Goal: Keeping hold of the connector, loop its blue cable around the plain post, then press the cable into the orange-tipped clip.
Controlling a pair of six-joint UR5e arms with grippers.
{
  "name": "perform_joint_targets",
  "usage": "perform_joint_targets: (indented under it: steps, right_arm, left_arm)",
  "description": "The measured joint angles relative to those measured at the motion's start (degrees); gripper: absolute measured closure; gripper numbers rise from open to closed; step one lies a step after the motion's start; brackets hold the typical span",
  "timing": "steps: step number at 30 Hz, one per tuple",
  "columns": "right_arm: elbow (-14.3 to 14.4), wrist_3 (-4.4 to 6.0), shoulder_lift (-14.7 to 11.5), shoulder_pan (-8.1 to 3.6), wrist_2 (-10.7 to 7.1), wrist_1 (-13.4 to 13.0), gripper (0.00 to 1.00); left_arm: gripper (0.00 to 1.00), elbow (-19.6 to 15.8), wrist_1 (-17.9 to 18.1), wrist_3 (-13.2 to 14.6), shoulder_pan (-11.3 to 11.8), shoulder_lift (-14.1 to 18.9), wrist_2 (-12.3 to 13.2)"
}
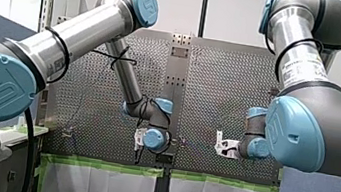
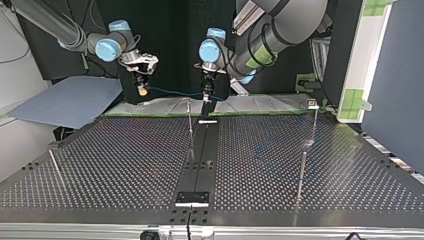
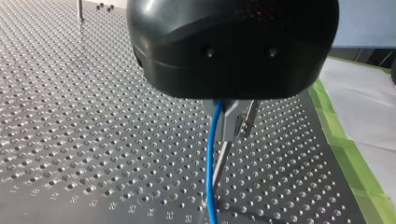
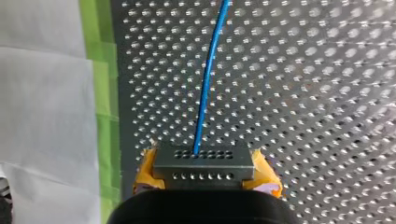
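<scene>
My right gripper (image 4: pixel 203 179) has its yellow pads (image 4: pixel 264 170) shut on a grey connector (image 4: pixel 203 162). The blue cable (image 4: pixel 208 79) leaves the connector and runs ahead over the perforated table. In the top view the cable (image 2: pixel 170 91) spans from my right gripper (image 2: pixel 143 85) at the left to my left gripper (image 2: pixel 206 97) near the middle. My left gripper (image 3: pixel 231 116) has its metal fingers shut on the cable (image 3: pixel 211 177), which hangs down from them. A thin plain post (image 2: pixel 190 122) stands just beside my left gripper. I see no orange tip on any clip.
Another thin post (image 2: pixel 303 167) rises at the top view's right, with a small pale-topped piece (image 2: pixel 312 104) behind it. A slanting rod (image 2: pixel 56 169) stands at the left. A dark centre strip (image 2: pixel 200 160) splits the table. Green tape (image 3: pixel 343 144) and white sheeting border the table edge.
</scene>
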Motion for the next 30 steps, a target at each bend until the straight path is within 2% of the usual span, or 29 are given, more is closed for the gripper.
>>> perform_joint_targets:
  steps: [7, 12, 22, 30]
  right_arm:
    - [-0.8, -0.17, 1.6, 0.18, -0.06, -0.7, 1.00]
    - [-1.6, -0.21, 1.7, 0.10, -0.20, -0.3, 1.00]
    - [-2.5, -0.42, 1.7, -0.08, -0.28, 0.5, 1.00]
    - [-3.0, -0.43, 1.7, -0.19, -0.28, 0.8, 1.00]
  left_arm:
    - [1.00, 0.4, 0.1, -1.2, 1.1, -0.6, 1.5]
    - [1.00, 1.3, 0.1, -2.4, 1.7, -1.0, 2.6]
    - [1.00, 4.0, -0.1, -6.2, 2.8, -4.5, 4.0]
    - [1.00, 4.5, 0.1, -7.5, 3.9, -4.8, 4.6]
